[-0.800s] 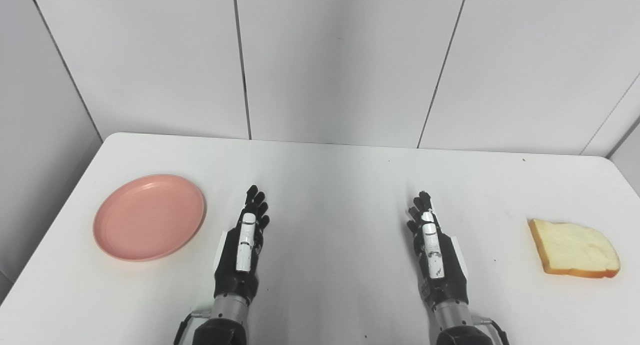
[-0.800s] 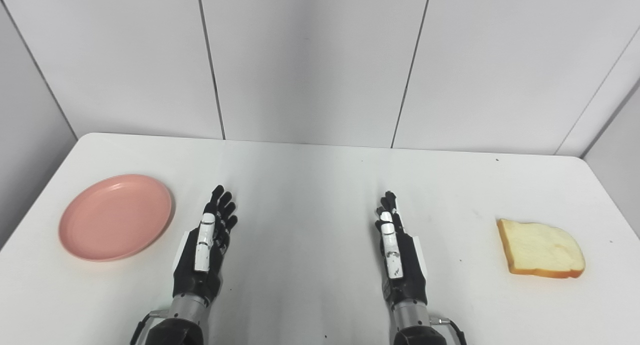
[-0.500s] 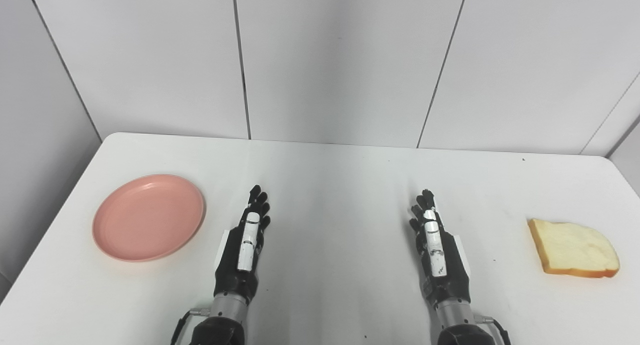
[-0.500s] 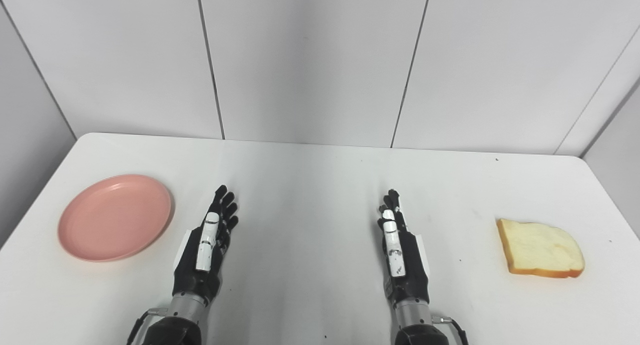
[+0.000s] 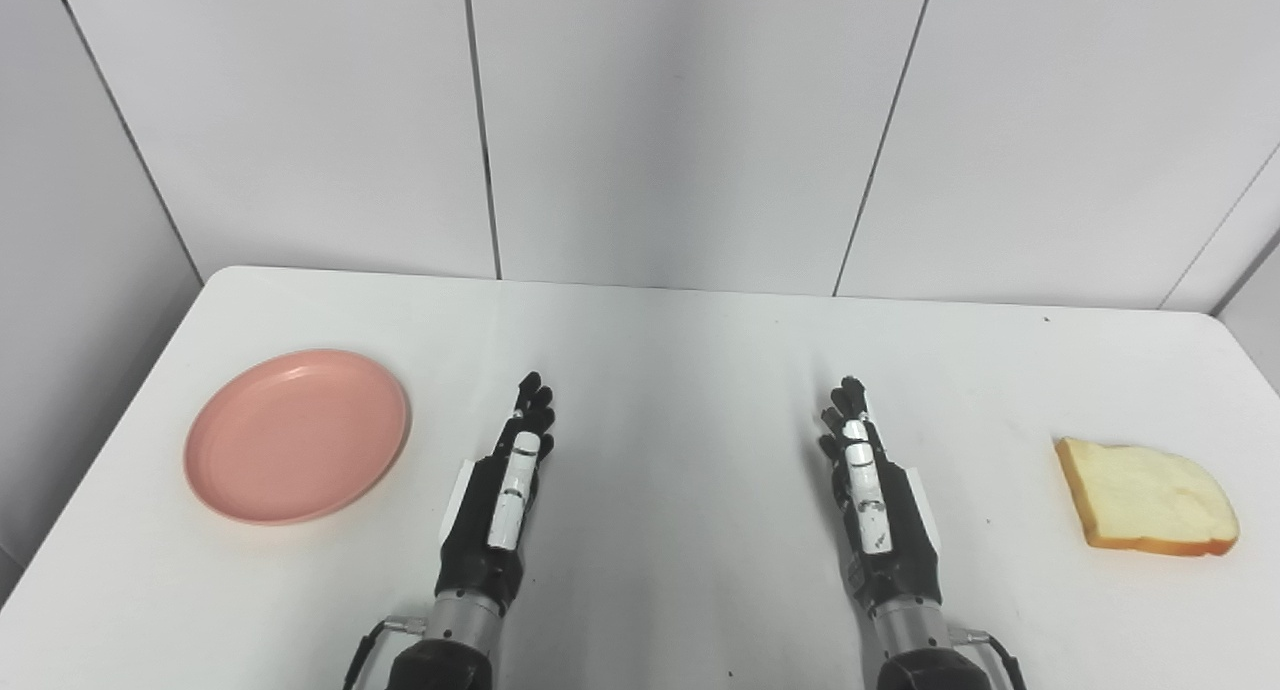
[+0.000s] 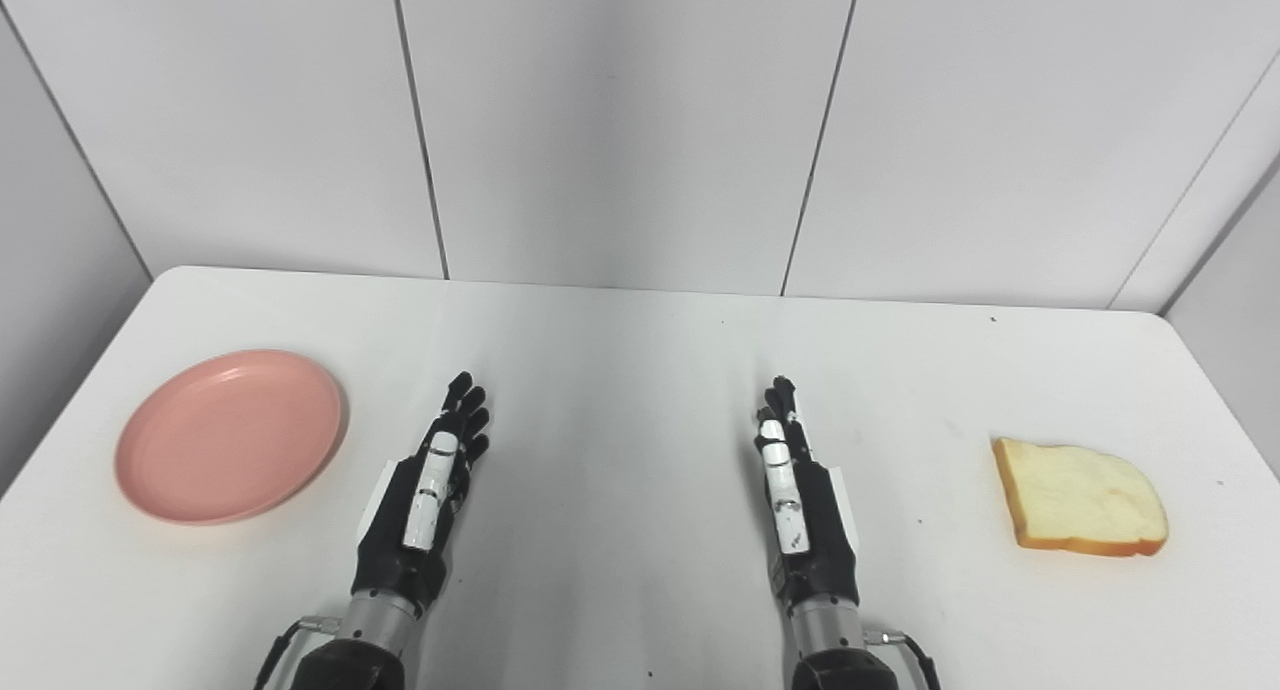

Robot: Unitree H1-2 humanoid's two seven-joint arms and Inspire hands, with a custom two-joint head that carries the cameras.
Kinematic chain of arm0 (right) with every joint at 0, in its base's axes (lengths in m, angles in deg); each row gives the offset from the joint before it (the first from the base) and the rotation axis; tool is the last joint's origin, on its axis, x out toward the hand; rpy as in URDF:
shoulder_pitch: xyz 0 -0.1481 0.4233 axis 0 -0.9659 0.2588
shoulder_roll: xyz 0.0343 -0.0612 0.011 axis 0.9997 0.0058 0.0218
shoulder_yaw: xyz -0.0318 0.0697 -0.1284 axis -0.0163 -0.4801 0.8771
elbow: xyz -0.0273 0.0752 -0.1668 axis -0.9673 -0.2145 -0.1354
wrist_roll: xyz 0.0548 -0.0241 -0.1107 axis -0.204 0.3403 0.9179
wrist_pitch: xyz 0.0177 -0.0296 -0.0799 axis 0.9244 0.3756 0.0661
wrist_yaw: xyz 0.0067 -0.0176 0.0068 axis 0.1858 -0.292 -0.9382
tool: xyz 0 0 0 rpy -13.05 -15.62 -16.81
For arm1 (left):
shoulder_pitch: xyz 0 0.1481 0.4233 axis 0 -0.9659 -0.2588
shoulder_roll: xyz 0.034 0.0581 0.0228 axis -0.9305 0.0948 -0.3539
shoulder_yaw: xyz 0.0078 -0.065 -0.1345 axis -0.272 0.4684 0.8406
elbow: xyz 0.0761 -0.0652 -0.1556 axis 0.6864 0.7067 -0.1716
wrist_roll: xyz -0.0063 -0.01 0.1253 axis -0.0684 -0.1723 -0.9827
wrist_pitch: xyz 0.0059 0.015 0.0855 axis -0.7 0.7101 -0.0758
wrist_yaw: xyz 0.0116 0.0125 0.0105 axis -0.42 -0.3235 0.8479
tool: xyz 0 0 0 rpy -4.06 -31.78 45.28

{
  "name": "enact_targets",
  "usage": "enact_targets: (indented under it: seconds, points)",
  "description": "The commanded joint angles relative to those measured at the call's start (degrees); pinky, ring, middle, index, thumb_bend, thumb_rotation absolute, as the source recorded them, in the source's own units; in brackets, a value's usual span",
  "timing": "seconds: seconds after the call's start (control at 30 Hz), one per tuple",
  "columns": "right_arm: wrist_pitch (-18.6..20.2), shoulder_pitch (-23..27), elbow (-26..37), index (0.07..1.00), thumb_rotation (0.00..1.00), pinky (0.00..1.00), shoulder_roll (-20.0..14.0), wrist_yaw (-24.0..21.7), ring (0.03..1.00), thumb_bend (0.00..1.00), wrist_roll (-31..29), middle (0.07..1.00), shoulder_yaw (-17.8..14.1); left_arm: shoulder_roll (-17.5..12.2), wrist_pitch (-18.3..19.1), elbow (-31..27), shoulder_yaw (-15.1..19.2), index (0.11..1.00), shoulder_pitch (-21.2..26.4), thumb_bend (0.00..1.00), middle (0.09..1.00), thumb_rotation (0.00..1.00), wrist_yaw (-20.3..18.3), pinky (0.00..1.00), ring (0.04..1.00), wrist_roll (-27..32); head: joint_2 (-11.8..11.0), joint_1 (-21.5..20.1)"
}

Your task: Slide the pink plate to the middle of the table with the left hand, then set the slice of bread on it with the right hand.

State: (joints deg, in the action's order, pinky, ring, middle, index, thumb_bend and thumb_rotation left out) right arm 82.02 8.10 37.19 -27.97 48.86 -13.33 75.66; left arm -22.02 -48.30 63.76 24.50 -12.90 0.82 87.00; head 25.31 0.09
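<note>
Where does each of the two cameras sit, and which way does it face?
Left eye view: on the head, looking down and forward over the table to the wall; shows both forearms, left hand and right hand, fingers extended.
Right eye view: beside it, a little to the right, facing the same way; same arms and hands show.
Shared: plate far left, bread far right, everything sitting further left in the right eye view.

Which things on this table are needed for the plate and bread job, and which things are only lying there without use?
Needed for the job:
pink plate, at the table's left side
slice of bread, at the right side
left robot hand, open, holding nothing
right robot hand, open, holding nothing

Only lying about:
nothing else lies on the white table
</note>
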Motion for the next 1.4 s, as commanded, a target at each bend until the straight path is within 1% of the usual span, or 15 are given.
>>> enact_targets:
  seconds: [0.0,0.23,0.3,0.37,0.43,0.47,0.57,0.67,0.7,0.83,1.03,1.17,1.2,1.23,1.37]
  points:
    - [-3.4,1.1,1.3,1.0,0.97,1.0,-0.2,-0.2,1.0,0.54,0.3,1.0,0.2,0.2,-3.1,-1.9,-0.7,1.0,0.5,0.48,1.0,1.0,-0.5,1.0,1.0,-0.6,0.1,0.1]
    - [-4.5,1.2,0.8,1.0,0.98,1.0,-0.4,-0.5,1.0,0.53,0.4,1.0,0.4,0.1,-3.5,-1.6,-0.9,1.0,0.6,0.48,1.0,1.0,-0.3,1.0,1.0,-0.7,0.0,0.6]
    - [-4.4,1.2,0.9,1.0,0.98,1.0,-0.6,-0.6,1.0,0.53,0.4,1.0,0.4,0.1,-3.6,-1.6,-0.8,1.0,0.9,0.51,1.0,1.0,0.2,1.0,1.0,-1.3,-0.2,1.7]
    - [-4.1,1.1,1.0,1.0,0.98,1.0,-0.8,-0.6,1.0,0.53,0.1,1.0,0.2,0.4,-4.0,-2.0,-0.4,1.0,1.4,0.52,1.0,1.0,1.0,1.0,1.0,-1.9,-0.4,2.8]
    - [-4.0,1.1,1.0,1.0,0.98,1.0,-1.1,-0.9,1.0,0.54,-0.5,1.0,0.0,0.1,-4.1,-2.7,0.0,1.0,2.0,0.53,1.0,1.0,1.0,1.0,1.0,-2.0,-0.7,4.4]
    - [-4.0,1.0,1.0,1.0,0.98,1.0,-1.3,-1.1,1.0,0.54,-0.7,1.0,-0.1,-0.2,-4.4,-3.0,0.3,1.0,2.3,0.53,1.0,1.0,0.9,1.0,1.0,-1.8,-0.7,4.4]
    - [-4.6,0.7,0.9,1.0,1.0,1.0,-2.1,-1.9,1.0,0.52,-1.7,1.0,-0.3,-1.3,-5.9,-4.1,2.0,1.0,3.7,0.57,1.0,1.0,0.7,1.0,1.0,-0.5,-1.2,6.8]
    - [-4.7,0.5,1.0,1.0,0.99,1.0,-2.7,-2.5,1.0,0.5,-2.7,1.0,-0.5,-2.2,-5.4,-5.0,3.8,1.0,4.8,0.61,1.0,1.0,0.6,1.0,1.0,1.0,-1.3,7.9]
    - [-4.7,0.5,0.9,1.0,0.99,1.0,-3.0,-2.8,1.0,0.5,-3.0,1.0,-0.6,-2.7,-5.8,-4.8,4.9,1.0,5.5,0.62,1.0,1.0,0.7,1.0,1.0,1.7,-1.5,8.6]
    - [-4.9,0.5,0.6,1.0,0.98,1.0,-3.6,-3.7,1.0,0.52,-4.2,1.0,-1.0,-4.2,-7.8,-2.8,9.0,1.0,7.8,0.64,1.0,1.0,1.4,1.0,1.0,4.7,-1.7,9.1]
    - [-5.5,0.7,0.1,1.0,0.97,1.0,-3.8,-4.5,1.0,0.52,-5.6,1.0,-1.4,-6.3,-8.4,-0.7,13.3,1.0,10.1,0.69,1.0,1.0,2.4,1.0,1.0,6.0,-2.3,9.4]
    - [-5.7,0.8,-0.2,1.0,0.97,1.0,-4.0,-4.9,1.0,0.51,-5.9,1.0,-1.5,-7.6,-8.0,-1.4,15.7,1.0,11.3,0.69,1.0,1.0,3.4,1.0,1.0,7.3,-3.0,10.6]
    - [-5.8,0.8,-0.3,1.0,0.97,1.0,-4.1,-5.0,1.0,0.51,-5.9,1.0,-1.6,-7.9,-8.1,-1.4,16.2,1.0,11.5,0.68,1.0,1.0,3.7,1.0,1.0,7.3,-3.3,11.9]
    - [-6.1,0.9,-0.5,1.0,0.97,1.0,-4.2,-5.0,1.0,0.52,-5.8,1.0,-1.7,-8.1,-8.2,-1.3,16.8,1.0,11.8,0.68,1.0,1.0,3.9,1.0,1.0,7.5,-3.4,12.2]
    - [-6.3,1.0,-0.9,1.0,0.98,1.0,-4.5,-5.4,1.0,0.54,-6.3,1.0,-2.3,-8.9,-8.9,0.7,18.7,1.0,12.8,0.67,1.0,1.0,4.5,1.0,1.0,8.2,-4.1,15.8]
